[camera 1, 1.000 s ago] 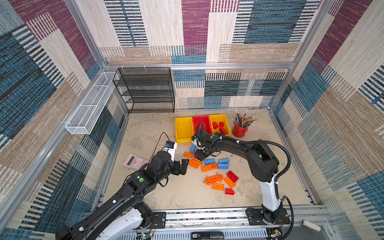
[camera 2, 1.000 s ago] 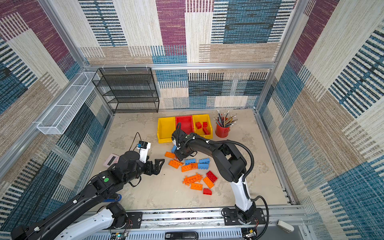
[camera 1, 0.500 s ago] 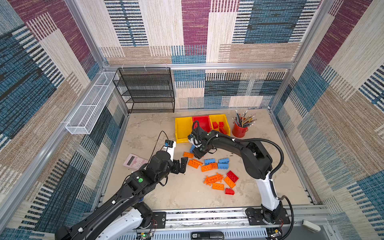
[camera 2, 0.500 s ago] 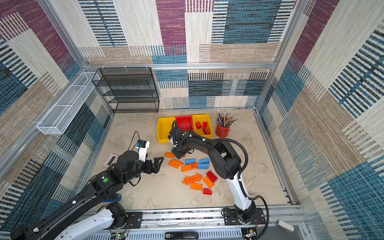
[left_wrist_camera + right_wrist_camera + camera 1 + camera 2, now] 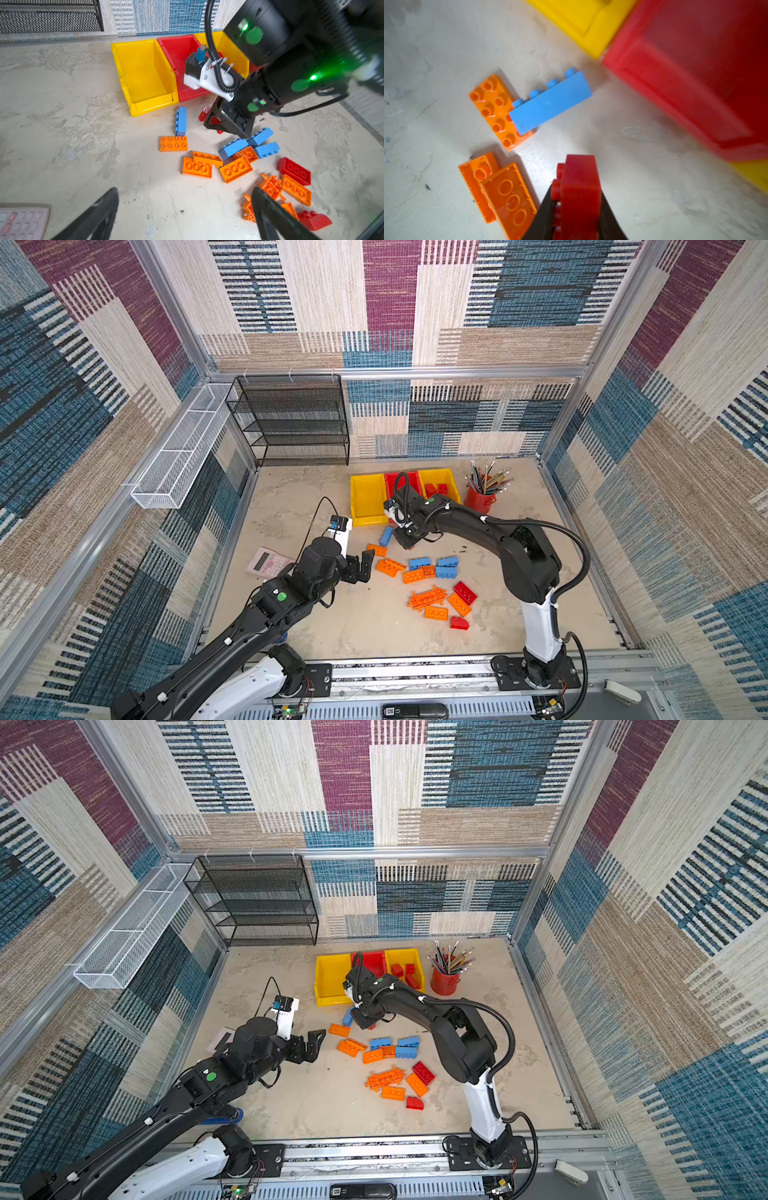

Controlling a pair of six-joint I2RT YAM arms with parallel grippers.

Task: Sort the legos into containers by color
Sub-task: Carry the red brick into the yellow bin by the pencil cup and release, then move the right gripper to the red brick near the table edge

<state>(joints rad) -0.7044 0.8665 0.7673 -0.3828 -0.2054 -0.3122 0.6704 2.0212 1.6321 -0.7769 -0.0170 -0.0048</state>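
Closure of my right gripper [image 5: 576, 209] on a red brick [image 5: 579, 180]. The jaws, half spread a second ago, now pinch this brick on edge, studs sideways; whether it has left the table [image 5: 374, 626] I cannot tell. The grasp sits just near of the red bin [image 5: 413, 479], right of a blue brick [image 5: 550, 104] that leans on an orange brick [image 5: 492, 104]. My left gripper [image 5: 360, 568] hangs spread and empty, left of the loose legos [image 5: 428, 597], as it did before. Meaning for the task: picking is done for this piece and carrying comes next. Red bricks [image 5: 436, 489] already lie in the far-right yellow bin [image 5: 432, 475], so I judge that bin the destination. The left yellow bin [image 5: 365, 497] shows empty. Orange, blue and red pieces are still unsorted on the table.
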